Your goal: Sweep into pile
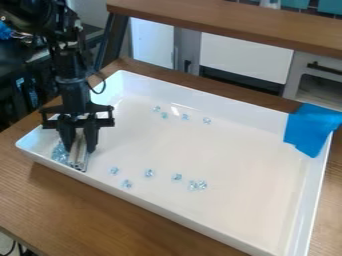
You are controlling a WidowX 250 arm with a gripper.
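Counter: wood-topped, and there sat the counter (73, 206) under everything, the main stage.
Tray: a big white tray (317, 200) spread across it, walls raised all round.
Tool: down at the tray's left end came the action spot, the black tool (80, 149) hanging upright, clenched on a silvery sweeper.
Cloth: bright blue cloth (312, 127), draped over the tray's upper-right corner.
Sweeper: the silvery sweeper (79, 159) was gripped between the fingers, its lower end down by the near wall.
Pile: a bluish clump (59, 152), bunched just beside the sweeper, on its left!
Loose bits: four far bits (185, 116) lay scattered toward the back; more near bits (149, 173) dotted the front.
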